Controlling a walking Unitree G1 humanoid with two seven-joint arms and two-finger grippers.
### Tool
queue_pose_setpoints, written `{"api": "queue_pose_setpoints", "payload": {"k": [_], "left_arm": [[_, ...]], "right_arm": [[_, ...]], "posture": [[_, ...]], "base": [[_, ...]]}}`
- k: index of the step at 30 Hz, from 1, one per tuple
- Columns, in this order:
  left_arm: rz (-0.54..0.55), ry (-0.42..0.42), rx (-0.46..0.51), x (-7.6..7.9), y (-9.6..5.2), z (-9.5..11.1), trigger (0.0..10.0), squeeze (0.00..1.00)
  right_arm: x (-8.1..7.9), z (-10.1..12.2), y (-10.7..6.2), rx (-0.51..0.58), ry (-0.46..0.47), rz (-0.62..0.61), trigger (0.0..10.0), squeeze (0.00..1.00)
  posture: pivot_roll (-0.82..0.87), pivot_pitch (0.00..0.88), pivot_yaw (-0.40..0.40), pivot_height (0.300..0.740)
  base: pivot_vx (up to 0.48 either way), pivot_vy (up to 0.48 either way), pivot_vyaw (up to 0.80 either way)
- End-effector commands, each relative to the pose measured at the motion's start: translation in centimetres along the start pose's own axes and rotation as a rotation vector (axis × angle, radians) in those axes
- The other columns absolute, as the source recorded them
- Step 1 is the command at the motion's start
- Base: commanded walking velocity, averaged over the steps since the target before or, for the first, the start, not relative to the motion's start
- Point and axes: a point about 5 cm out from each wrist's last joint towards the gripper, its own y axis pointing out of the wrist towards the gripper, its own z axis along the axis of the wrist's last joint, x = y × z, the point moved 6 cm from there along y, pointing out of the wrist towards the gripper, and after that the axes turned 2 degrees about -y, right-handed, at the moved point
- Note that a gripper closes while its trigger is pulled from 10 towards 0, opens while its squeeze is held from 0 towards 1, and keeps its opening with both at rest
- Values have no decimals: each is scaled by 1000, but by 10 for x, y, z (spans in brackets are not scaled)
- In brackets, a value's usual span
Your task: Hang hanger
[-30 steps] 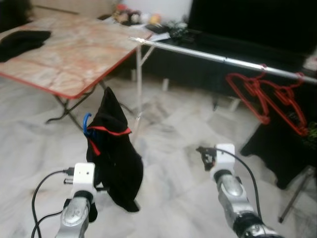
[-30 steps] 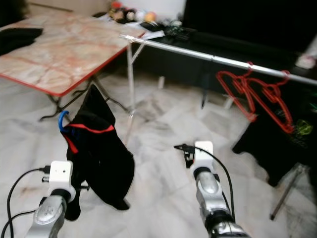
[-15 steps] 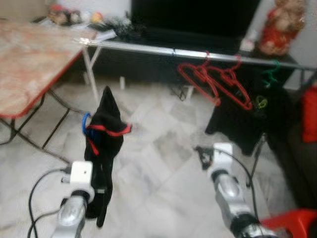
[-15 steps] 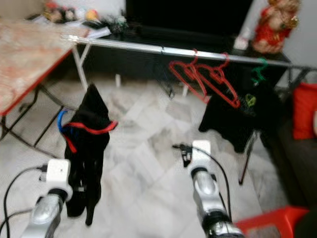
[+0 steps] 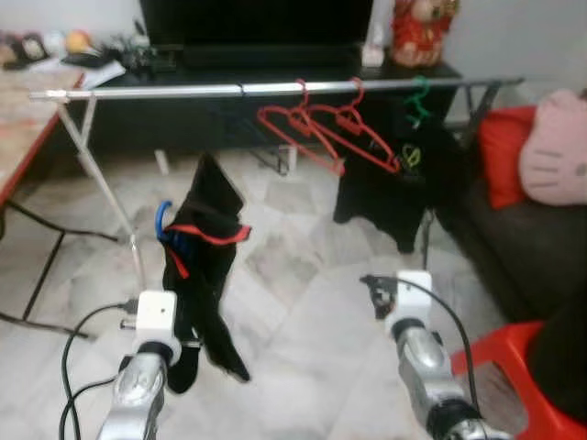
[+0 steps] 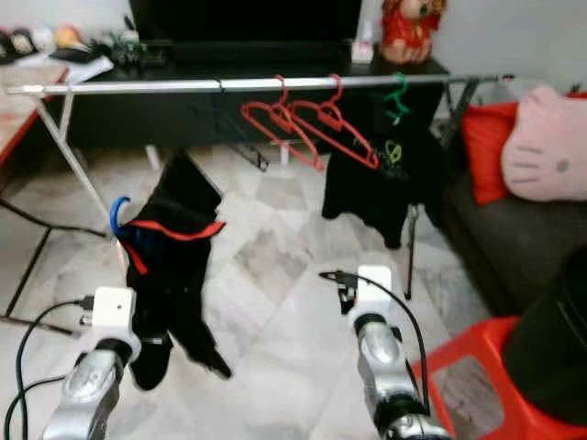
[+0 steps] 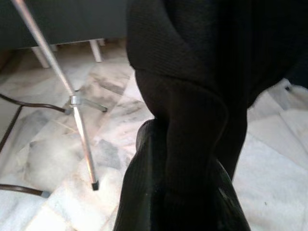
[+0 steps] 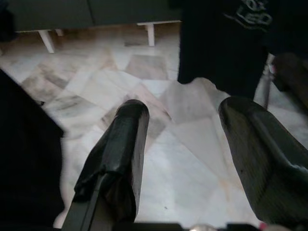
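A black garment with red trim [image 5: 204, 257] hangs on a blue hanger whose hook [image 5: 162, 218] sticks up at its left. My left gripper [image 7: 178, 192] is shut on it from below, its fingers buried in the cloth. The silver clothes rail [image 5: 183, 91] runs across ahead, above and beyond the garment. On it hang two red hangers [image 5: 316, 128] and a green hanger [image 5: 418, 95] carrying a black T-shirt [image 5: 390, 188]. My right gripper [image 8: 185, 139] is held low over the floor, open, with nothing between its fingers [image 8: 122, 139].
The rail's slanted leg [image 5: 105, 192] stands just left of the garment. A black TV cabinet [image 5: 229, 55] is behind the rail. A dark sofa with a red cushion [image 5: 500, 156] and a pink plush [image 5: 555, 151] is at right, a red stool [image 5: 514, 367] at bottom right.
The camera has swung to the right: the table has slid out to the left and the rail now lies straight ahead. Both grippers keep their pose; the garment's lower end swings.
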Motion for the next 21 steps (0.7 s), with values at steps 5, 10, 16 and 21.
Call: {"api": "queue_pose_setpoints", "payload": {"k": [5, 10, 16, 21], "left_arm": [[18, -38, -1, -6, -1, -1, 10000, 0], [19, -53, -8, -7, -1, -3, 10000, 0], [48, -25, -54, -16, -6, -17, 10000, 0], [44, 74, -109, -45, -26, -30, 10000, 0]], "right_arm": [[-3, 3, -1, 26, -12, 2, 10000, 0], [-6, 2, -1, 17, -7, 20, 10000, 0], [-6, -10, -3, -34, 29, 18, 10000, 0], [27, -18, -10, -43, -1, -44, 10000, 0]], "posture": [[-1, 20, 13, 740], [-5, 2, 6, 740], [-2, 0, -4, 740], [-9, 6, -5, 740]], "base": [[0, 0, 0], [0, 0, 88], [0, 0, 73], [0, 0, 0]]}}
